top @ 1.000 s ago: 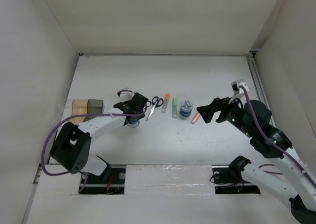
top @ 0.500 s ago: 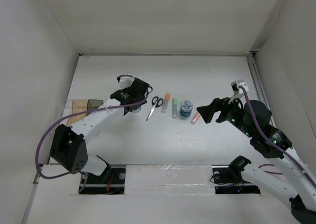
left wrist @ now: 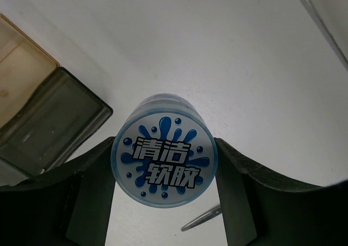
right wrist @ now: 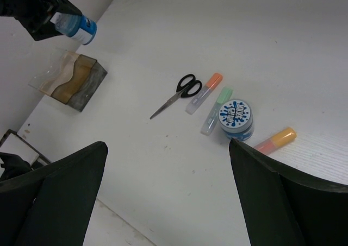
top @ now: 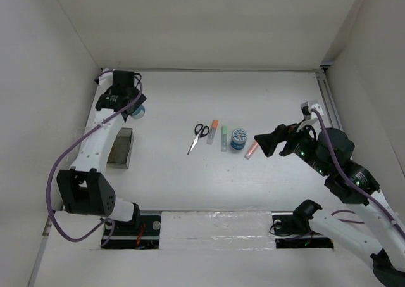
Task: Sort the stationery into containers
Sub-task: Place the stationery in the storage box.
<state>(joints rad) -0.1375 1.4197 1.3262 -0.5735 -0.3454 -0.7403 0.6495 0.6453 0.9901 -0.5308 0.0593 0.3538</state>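
Left gripper (left wrist: 163,191), far left, is clamped on one jar (left wrist: 163,158), held above the table beyond three bins: one dark bin (top: 120,163), one amber-brown bin, one clear bin (right wrist: 51,75). Mid-table row, left to right — one scissors (top: 199,135), orange-capped pen (top: 212,132), green-capped pen (top: 223,138), second jar (top: 238,137), one highlighter (top: 251,150). Right gripper (right wrist: 166,164) — spread wide, empty, at right.

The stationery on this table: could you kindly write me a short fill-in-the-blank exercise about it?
1. The left gripper is shut on a blue-and-white ____.
2. The pen beside the scissors has an ____ cap.
3. The right gripper is ____, holding nothing.
4. The other jar lies between the green-capped pen and the ____.
Missing words: jar; orange; open; highlighter.
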